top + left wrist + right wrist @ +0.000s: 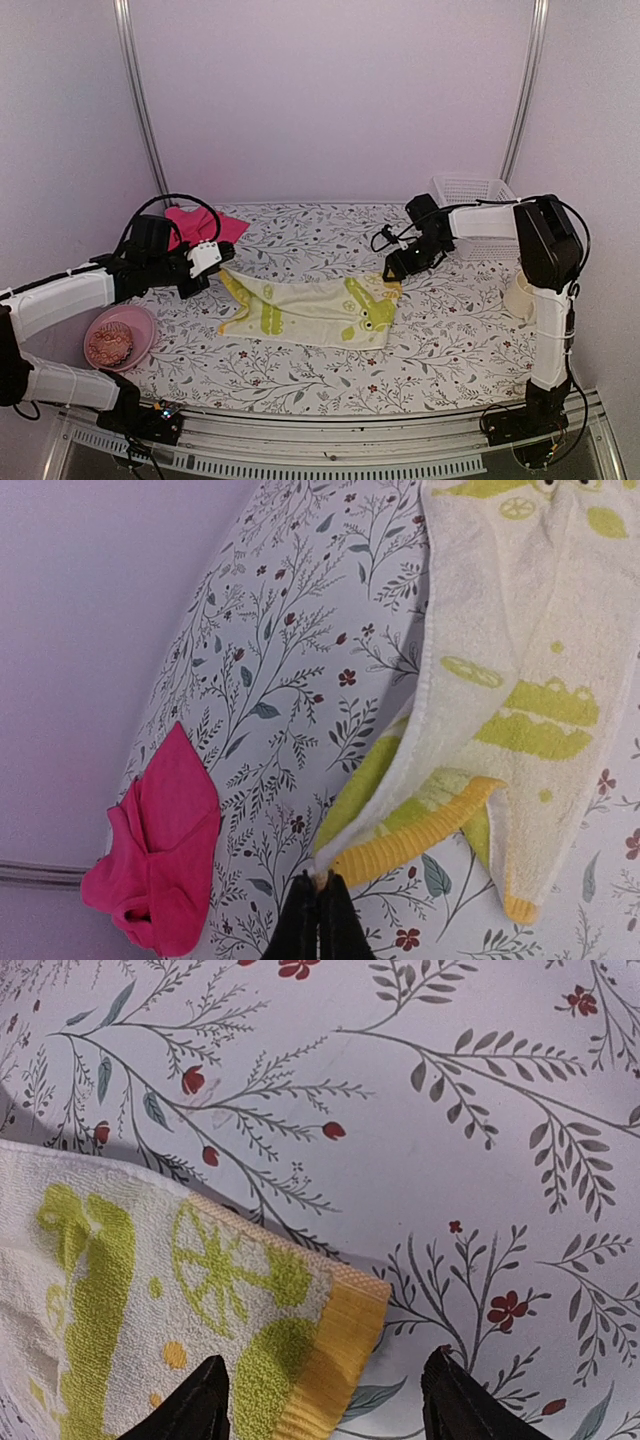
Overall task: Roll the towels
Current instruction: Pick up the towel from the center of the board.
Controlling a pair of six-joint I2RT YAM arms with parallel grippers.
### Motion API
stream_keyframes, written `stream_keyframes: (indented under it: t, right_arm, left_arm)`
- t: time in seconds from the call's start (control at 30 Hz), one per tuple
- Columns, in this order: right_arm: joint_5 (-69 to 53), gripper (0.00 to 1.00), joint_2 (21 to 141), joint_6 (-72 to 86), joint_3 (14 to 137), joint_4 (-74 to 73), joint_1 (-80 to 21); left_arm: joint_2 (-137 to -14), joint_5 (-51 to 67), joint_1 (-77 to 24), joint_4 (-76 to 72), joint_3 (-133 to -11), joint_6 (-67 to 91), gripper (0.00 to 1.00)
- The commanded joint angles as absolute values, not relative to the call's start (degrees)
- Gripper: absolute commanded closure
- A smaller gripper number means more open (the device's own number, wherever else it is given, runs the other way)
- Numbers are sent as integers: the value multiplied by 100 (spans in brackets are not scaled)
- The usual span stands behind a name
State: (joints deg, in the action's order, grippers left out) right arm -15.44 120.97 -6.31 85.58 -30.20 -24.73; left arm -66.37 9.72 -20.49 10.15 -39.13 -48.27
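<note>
While the left gripper (221, 267) is pressed together on a corner of the yellow-green towel (310, 312), the right gripper (393, 272) is spread over the opposite corner.

Counts: two towels, two arms, one bowl, one basket. The yellow-green towel lies mostly flat mid-table on the floral tablecloth (300, 378), long side running left to right. Its left corner is lifted slightly at the pinch. The pink towel (200, 225) sits crumpled at the back left, behind the left arm, apart from the other towel.

The top view alone shows the containers. The pink bowl (148, 325) is at front left beside the left arm and holds one round brownish patterned thing, which cannot be identified. The white slatted basket (475, 190) is at back right behind the right arm; its inside cannot be seen from here. A cream object (520, 295) stands near the right arm's upright link, too small to identify.

The left wrist view shows what the top view cannot: both dark fingers (335, 925) shut tight on the towel's edge just beside its yellow hem, the cloth folding up from the pinch. The pink towel (160, 860) is bunched off to the left.

The right wrist view shows two dark fingers (200, 1405) wide apart, with the yellow-hemmed corner (345, 1330) lying flat between them. Whether the fingertips touch the cloth cannot be told.
</note>
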Motion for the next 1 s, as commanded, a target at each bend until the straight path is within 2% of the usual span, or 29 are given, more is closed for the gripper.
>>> stream_keyframes:
  t: [0.0,0.53,0.83,0.97]
  right_arm:
    - [-1669,34,12199,-80,8816,-3023,-2487]
    - [-1910,46,12739,460,8953,-2979,-2490]
    - [-2045,63,12836,665,8947,-2886,-2490]
    - [-1920,79,12820,716,8955,-2852,-2494]
  left_arm:
    - [-6432,1005,-2199,786,-3802,-4725,100]
    - [-6285,876,-2404,558,-3616,-4622,100]
    - [-6136,855,-2426,451,-3529,-4615,100]
    - [-6131,840,-2435,401,-3500,-4604,100]
